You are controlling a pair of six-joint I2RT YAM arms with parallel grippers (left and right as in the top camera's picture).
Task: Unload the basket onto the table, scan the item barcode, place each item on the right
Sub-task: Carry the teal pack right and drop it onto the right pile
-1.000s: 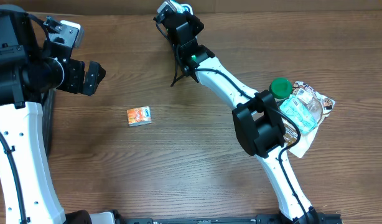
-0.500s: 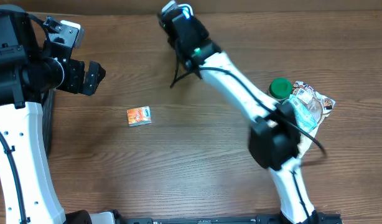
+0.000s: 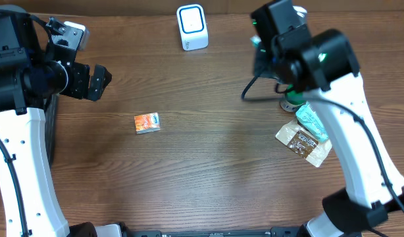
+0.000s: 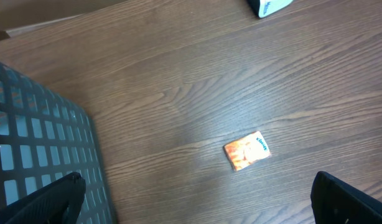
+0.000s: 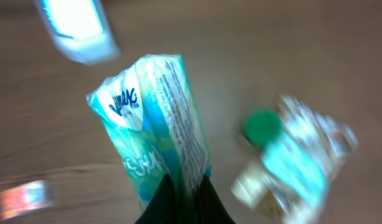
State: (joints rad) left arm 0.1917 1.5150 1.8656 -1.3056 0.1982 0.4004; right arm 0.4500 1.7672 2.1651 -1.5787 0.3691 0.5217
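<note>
Right claw (image 5: 183, 198) pinching blue-white packet (image 5: 155, 118); left claw (image 3: 99, 81) spread wide, holding nothing.

a small orange box (image 3: 147, 122) lies alone on the wooden worktop (image 3: 208, 178), toward nine o'clock. at three o'clock a green-capped bottle (image 5: 260, 124), a teal packet (image 3: 314, 122) and a brown packet (image 3: 302, 142) huddle together. a grey grid basket (image 4: 29, 143) stands at the far left.

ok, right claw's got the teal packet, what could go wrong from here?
1. The right claw pinches the teal packet only at its bottom edge; soft film may flop or slip, landing short of the pile.
2. The arm's loose cable hangs near the green-capped bottle and might snag it.
</note>
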